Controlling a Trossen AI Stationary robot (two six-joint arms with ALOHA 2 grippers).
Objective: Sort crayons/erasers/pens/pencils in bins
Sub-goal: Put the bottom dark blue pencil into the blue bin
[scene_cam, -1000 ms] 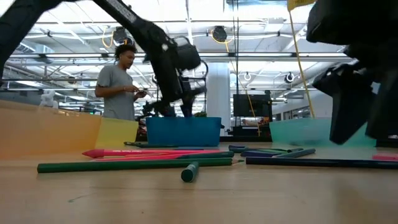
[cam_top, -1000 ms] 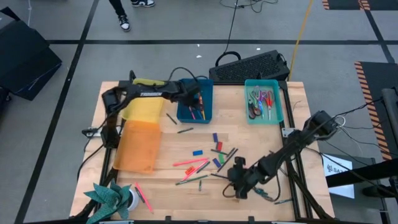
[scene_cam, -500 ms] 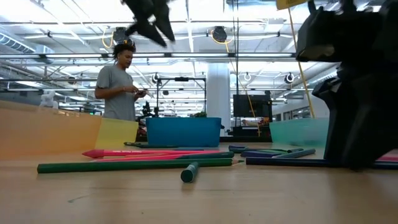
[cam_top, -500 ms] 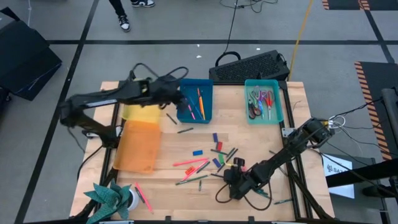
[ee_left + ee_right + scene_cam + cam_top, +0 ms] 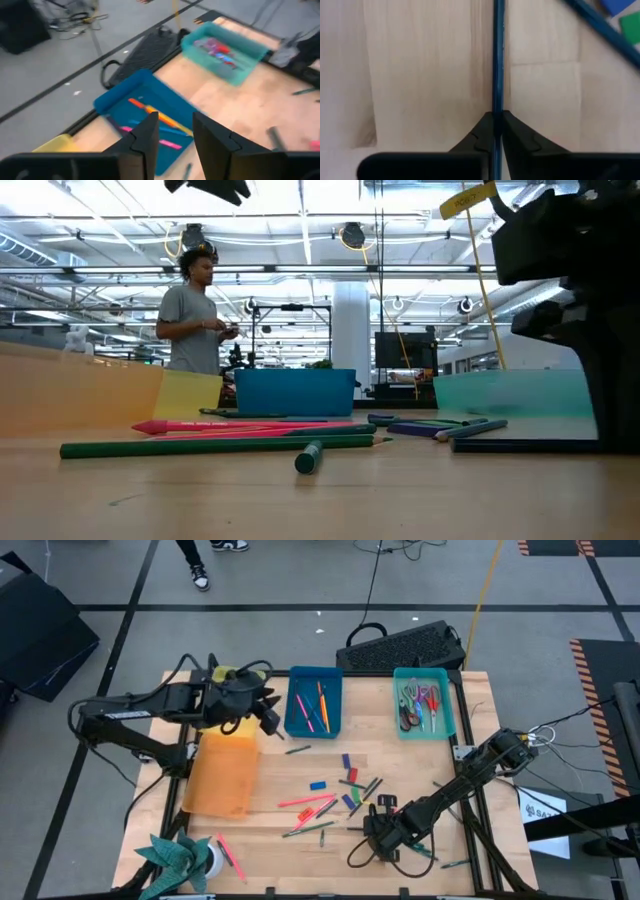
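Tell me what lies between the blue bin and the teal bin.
Nothing: in the high view only bare wooden table separates the blue bin from the teal bin.

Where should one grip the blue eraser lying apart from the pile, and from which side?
Grip the blue eraser at its middle, across its narrow width, coming straight down. It lies flat, with bare wood on both long sides for the fingers.

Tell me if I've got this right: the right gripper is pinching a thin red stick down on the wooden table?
Not quite. The right gripper is shut on a thin blue stick, not a red one, as the right wrist view shows. The rest holds: it is down at the wooden table.
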